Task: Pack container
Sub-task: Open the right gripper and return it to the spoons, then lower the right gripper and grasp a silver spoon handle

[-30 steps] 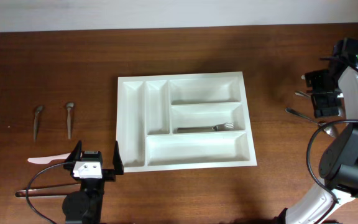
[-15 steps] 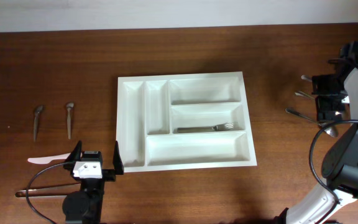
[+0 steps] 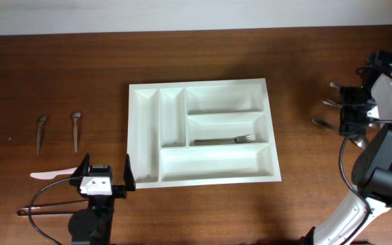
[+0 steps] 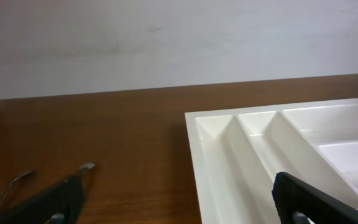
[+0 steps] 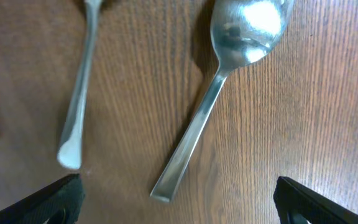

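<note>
We see the container (image 3: 197,83), a white cutlery tray, lying flat in the middle of the wooden table (image 3: 305,156), with its two narrow compartments on the left part and three wider ones on the right. A metal fork (image 3: 226,141) lies in the middle wide compartment, its tines toward the right. The left gripper (image 3: 106,163) stands just beside the near left corner of the tray; its fingers are spread wide and it has hold of nothing. The right gripper (image 3: 354,112) is at the right edge of the table, well apart from the tray, above some loose cutlery. From its wrist camera we see both fingers far apart at the lower corners and nothing between them. A metal spoon (image 5: 207,106) lies on the wood there, untouched, and a slim metal handle (image 5: 79,99) lies to its left. At the far left of the table lie two small metal utensils (image 3: 41,133), and a pale plastic knife (image 3: 54,174) is near the left gripper.
</note>
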You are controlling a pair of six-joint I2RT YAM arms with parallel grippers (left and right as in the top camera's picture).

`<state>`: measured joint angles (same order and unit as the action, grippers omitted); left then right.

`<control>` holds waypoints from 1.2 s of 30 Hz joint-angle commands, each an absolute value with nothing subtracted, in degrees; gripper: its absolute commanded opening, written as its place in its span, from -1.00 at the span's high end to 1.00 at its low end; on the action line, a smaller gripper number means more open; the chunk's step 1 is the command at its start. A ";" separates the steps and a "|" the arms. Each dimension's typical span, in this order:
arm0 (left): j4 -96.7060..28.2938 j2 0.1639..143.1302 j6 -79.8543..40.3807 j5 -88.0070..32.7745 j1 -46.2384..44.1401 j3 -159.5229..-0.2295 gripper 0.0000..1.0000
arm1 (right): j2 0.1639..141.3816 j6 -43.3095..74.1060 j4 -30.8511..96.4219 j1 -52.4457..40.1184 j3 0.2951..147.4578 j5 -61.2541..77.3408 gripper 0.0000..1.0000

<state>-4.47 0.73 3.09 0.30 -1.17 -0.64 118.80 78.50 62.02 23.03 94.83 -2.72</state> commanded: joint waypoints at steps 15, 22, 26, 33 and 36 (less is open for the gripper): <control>-4.75 0.30 3.99 0.45 -1.34 -0.49 -0.98 | 124.09 85.58 61.25 24.53 95.79 -2.22 -0.98; -4.75 0.30 3.99 0.45 -1.34 -0.49 -0.98 | 124.16 87.59 62.33 24.51 95.66 -2.85 -0.98; -4.75 0.30 3.99 0.45 -1.34 -0.49 -0.98 | 124.16 87.55 62.19 24.53 95.64 -3.75 -0.98; -4.75 0.30 3.99 0.45 -1.34 -0.49 -0.98 | 124.33 87.99 62.13 24.51 95.42 -3.68 -0.97; -4.75 0.30 3.99 0.45 -1.34 -0.49 -0.98 | 124.81 87.99 62.11 24.51 95.42 -3.51 -0.98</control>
